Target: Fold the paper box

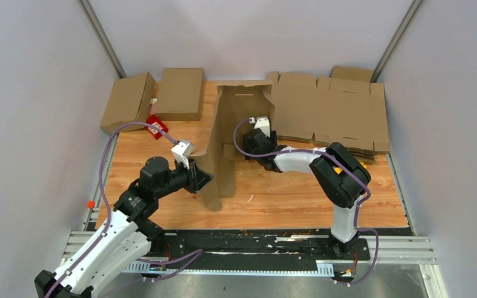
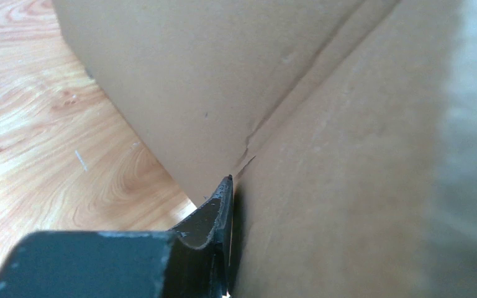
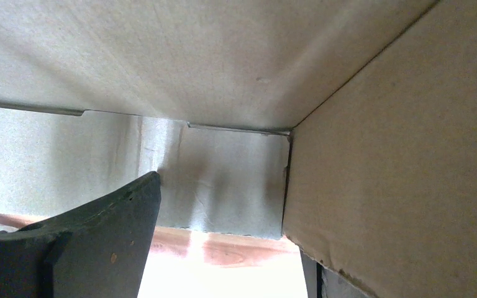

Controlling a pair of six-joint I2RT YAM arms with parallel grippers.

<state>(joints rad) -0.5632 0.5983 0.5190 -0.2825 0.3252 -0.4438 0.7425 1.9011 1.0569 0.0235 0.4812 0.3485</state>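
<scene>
1. Centrally, paper box (image 1: 233,124): brown cardboard, half-formed with its walls partly raised. It stands mid-way across the wooden table (image 1: 298,198), its long axis running 12 to 6 o'clock in my overhead view.
2. Left gripper (image 1: 206,180): at the box's 7 o'clock corner, reaching in from 8 o'clock. On my left wrist feed one dark finger (image 2: 214,217) lies flat against a cardboard panel beside a crease. The other finger is hidden behind that panel. I read the claw as pinched onto the panel.
3. Right gripper (image 1: 250,148): at the box's 3 o'clock wall, its arm coming from 4 o'clock. On my right wrist feed the claw is spread wide and grips nothing. One finger (image 3: 93,248) sits in free space under cardboard, and a wall panel covers most of the other finger (image 3: 312,282).
4. Flat cardboard blanks (image 1: 335,112): stacked at 2 o'clock, just beside the box.
5. Closed carton (image 1: 180,93): at 11 o'clock, by the far edge.
6. Tilted carton (image 1: 127,100): at 10 o'clock, beside the closed one.
7. Red item (image 1: 155,124): near both cartons; I cannot tell what kind.
</scene>
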